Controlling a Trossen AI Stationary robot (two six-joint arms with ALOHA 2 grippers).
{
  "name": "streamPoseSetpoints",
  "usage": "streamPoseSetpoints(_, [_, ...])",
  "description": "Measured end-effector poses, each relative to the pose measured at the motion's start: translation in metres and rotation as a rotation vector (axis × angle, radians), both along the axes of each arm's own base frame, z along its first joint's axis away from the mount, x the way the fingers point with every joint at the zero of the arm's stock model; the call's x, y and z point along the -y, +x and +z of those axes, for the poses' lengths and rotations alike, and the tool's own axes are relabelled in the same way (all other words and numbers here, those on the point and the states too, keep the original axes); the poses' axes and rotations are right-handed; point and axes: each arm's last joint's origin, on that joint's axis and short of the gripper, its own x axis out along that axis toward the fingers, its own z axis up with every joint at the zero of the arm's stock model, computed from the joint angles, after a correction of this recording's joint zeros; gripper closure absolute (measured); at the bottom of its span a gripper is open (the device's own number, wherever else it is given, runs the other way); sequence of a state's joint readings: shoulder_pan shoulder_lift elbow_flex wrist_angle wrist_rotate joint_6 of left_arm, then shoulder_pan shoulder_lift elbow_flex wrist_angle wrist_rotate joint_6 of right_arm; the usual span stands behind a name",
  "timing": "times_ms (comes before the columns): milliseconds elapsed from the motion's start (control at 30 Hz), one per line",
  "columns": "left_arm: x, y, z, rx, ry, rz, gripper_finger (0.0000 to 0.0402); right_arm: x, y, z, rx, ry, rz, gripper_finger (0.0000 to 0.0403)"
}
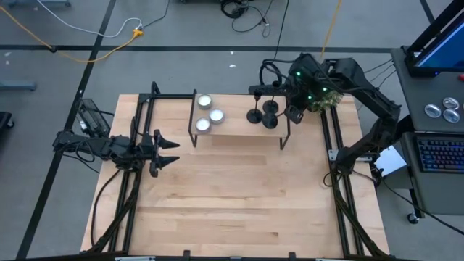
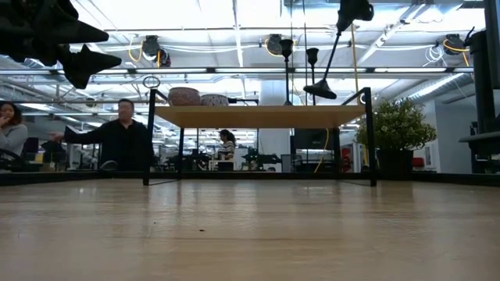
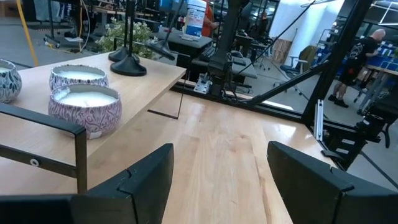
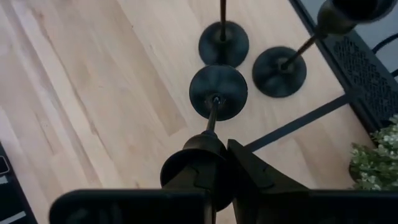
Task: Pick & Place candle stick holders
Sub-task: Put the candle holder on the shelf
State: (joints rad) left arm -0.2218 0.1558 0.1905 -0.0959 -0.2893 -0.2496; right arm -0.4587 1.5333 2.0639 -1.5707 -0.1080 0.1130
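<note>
Pale wood sets the scene: a table [image 1: 232, 210] carrying a low black-framed shelf [image 1: 239, 129] along its far edge. At the table's left edge the left gripper [image 1: 168, 154] waits above the bare boards, its jaws released and holding nothing. On the shelf's left end stand three patterned candle tins [image 1: 209, 114], grouped close together. Toward the shelf's right end stand two matte black candle stick holders [image 1: 262, 114], their disc bases side by side and upright. Above them the right gripper [image 4: 217, 177] is clenched on the top of a third holder [image 4: 217, 93], which hangs tilted with its round base clear of the shelf top, just beside the standing pair; the level view across the table shows that base [image 2: 320, 91] lifted above the shelf board. A potted green plant [image 1: 325, 101] sits by the shelf's right end, near the table's far right corner. People are visible in the room beyond the table. As a judgement, the task looks well advanced if the shelf is the destination: two holders are placed, and the third needs only lowering, levelling and release.
</note>
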Motion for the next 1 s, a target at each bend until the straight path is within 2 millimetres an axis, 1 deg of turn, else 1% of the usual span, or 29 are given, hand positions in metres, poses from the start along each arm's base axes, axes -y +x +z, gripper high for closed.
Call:
streamPoseSetpoints(333, [0.000,0.000,-0.001,-0.012,-0.019,0.002,0.0135,0.003,0.005,-0.021,-0.080,0.027,0.017,0.0391])
streamPoseSetpoints(767, [0.000,0.000,-0.001,-0.012,-0.021,0.003,0.0135,0.008,0.003,-0.022,-0.084,0.030,-0.007,0.0390])
streamPoseSetpoints(833, [0.000,0.000,-0.001,-0.012,-0.022,0.003,0.0135,0.008,0.003,-0.022,-0.085,0.028,-0.008,0.0379])
streamPoseSetpoints(1000, [0.000,0.000,-0.001,-0.011,-0.022,0.003,0.0135,0.009,0.002,-0.022,-0.104,0.000,-0.039,0.0333])
